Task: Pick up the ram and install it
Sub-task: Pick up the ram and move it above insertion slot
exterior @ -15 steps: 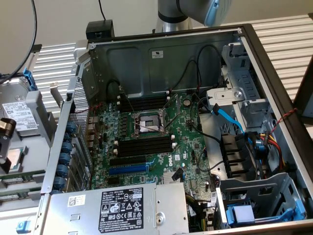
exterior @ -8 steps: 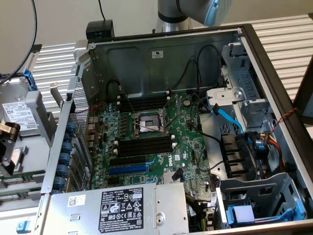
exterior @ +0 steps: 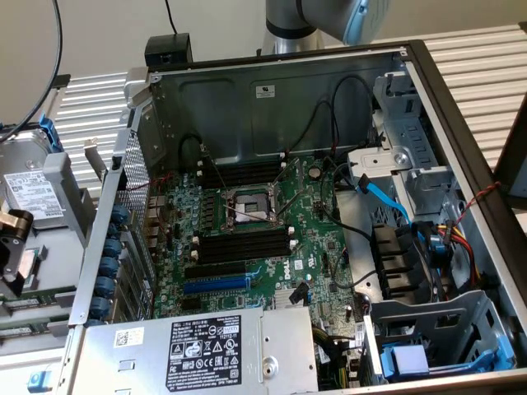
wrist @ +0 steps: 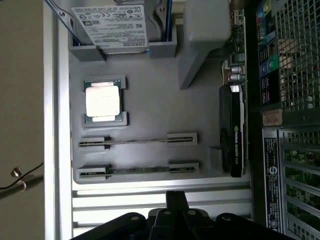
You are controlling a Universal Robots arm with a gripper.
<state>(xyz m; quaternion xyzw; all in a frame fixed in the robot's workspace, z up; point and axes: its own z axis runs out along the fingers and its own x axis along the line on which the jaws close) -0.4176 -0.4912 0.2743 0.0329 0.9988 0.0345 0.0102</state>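
The gripper [wrist: 175, 197] hangs over a ribbed aluminium table [wrist: 125, 202] beside a matte grey moulded tray [wrist: 150, 100]; its two black fingers are pressed flat together with nothing between them. The tray has a separate pocket for each part. One ram stick [wrist: 137, 142] stands on edge as a long, thin strip, its ends seated in two small grey end blocks, and a second ram stick [wrist: 140, 170] stands parallel to it in a like pair of blocks, in the row closest to the gripper. Neither stick touches the fingers. Beyond them a square processor [wrist: 102, 101] with a bright, smooth metal lid lies flat in a notched frame, and a hard drive [wrist: 117, 25] with a white printed label leans in a walled slot at the tray's far end. A black graphics card [wrist: 232, 135] with green lettering stands on its long edge inside the tray at its right side, next to a perforated metal grille [wrist: 295, 55]. In the exterior view the robot arm [exterior: 288, 20] rises behind an open computer case [exterior: 247, 99] of dull grey sheet steel. Inside it lies a green motherboard [exterior: 317, 247] with a shiny metal processor socket [exterior: 249, 206] at its middle, long black memory slots [exterior: 243, 245] with white end clips on either side of the socket, and a blue expansion slot [exterior: 216, 285] nearer the camera. A boxy silver power supply [exterior: 272, 354] with a black label fills the case's near edge, and a flat blue data cable [exterior: 387, 197] curves over the drive bays at the exterior view's right
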